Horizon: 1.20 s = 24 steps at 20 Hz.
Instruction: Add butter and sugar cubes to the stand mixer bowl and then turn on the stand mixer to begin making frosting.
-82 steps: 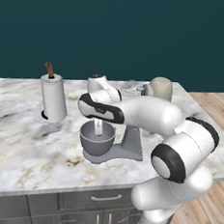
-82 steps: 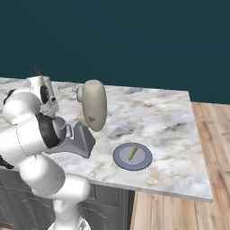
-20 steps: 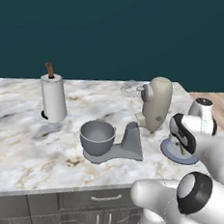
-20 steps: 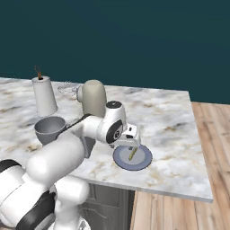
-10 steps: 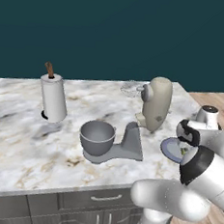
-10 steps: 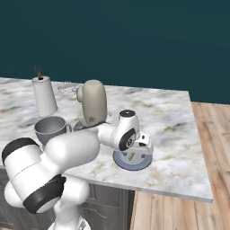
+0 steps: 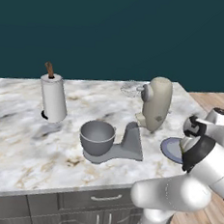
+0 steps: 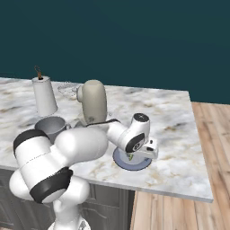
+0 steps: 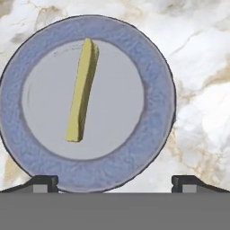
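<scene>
The butter [image 9: 83,90], a thin yellow-green stick, lies on a round blue-grey plate [image 9: 157,90] directly below my hand. My gripper [image 9: 117,183] is open, with both fingertips spread wide over the plate's near rim and nothing between them. From the right base view, the gripper [image 8: 134,155] hovers just above the plate [image 8: 120,161], right of the stand mixer [image 8: 94,103]. The grey stand mixer bowl [image 7: 97,136] sits on the mixer's base, left of the beige head [image 7: 157,103]. The sugar cubes are out of view.
A white paper-towel roll [image 7: 53,98] stands at the back left of the marble counter [image 7: 19,139]. A wire utensil [image 7: 131,87] lies behind the mixer. The counter's right edge [image 8: 197,148] is close to the plate, with wooden floor beyond.
The arm has swung from the mixer bowl over to the plate on the right. In the last second the hand shifted to the right over the plate, and the gripper stayed open.
</scene>
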Tool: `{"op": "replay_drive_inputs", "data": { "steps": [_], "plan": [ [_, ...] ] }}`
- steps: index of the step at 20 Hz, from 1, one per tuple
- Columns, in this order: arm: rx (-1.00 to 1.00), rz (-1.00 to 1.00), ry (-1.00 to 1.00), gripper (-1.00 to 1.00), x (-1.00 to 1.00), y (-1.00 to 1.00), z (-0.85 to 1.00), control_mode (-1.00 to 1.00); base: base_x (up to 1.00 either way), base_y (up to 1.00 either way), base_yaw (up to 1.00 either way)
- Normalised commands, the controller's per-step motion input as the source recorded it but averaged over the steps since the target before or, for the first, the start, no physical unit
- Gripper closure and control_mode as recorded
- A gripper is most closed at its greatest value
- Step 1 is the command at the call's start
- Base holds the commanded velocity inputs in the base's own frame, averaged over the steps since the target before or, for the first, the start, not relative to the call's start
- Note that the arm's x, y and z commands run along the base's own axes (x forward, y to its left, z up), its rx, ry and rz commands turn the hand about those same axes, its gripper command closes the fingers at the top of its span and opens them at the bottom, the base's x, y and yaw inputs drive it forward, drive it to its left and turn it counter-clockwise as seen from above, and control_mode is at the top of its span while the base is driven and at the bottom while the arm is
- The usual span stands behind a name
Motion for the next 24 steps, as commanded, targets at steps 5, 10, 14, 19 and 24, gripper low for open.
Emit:
{"op": "replay_drive_inputs", "data": {
  "steps": [5, 10, 14, 19, 24],
  "plan": [
    [0.05, 0.00, 0.00, -1.00, 0.05, 0.03, 0.00, -1.00, 0.00, 0.00, 0.00],
    [0.00, 0.00, 0.00, -1.00, 0.07, 0.09, 0.00, -1.00, 0.00, 0.00, 0.00],
    [0.00, 0.00, 0.00, -1.00, 0.00, 0.14, -0.02, -1.00, 0.00, 0.00, 0.00],
    [0.00, 0.00, 0.00, -1.00, 0.00, 0.10, -0.12, -1.00, 0.00, 0.00, 0.00],
    [0.00, 0.00, 0.00, -1.00, 0.08, 0.08, -0.19, -1.00, 0.00, 0.00, 0.00]
  ]
}}
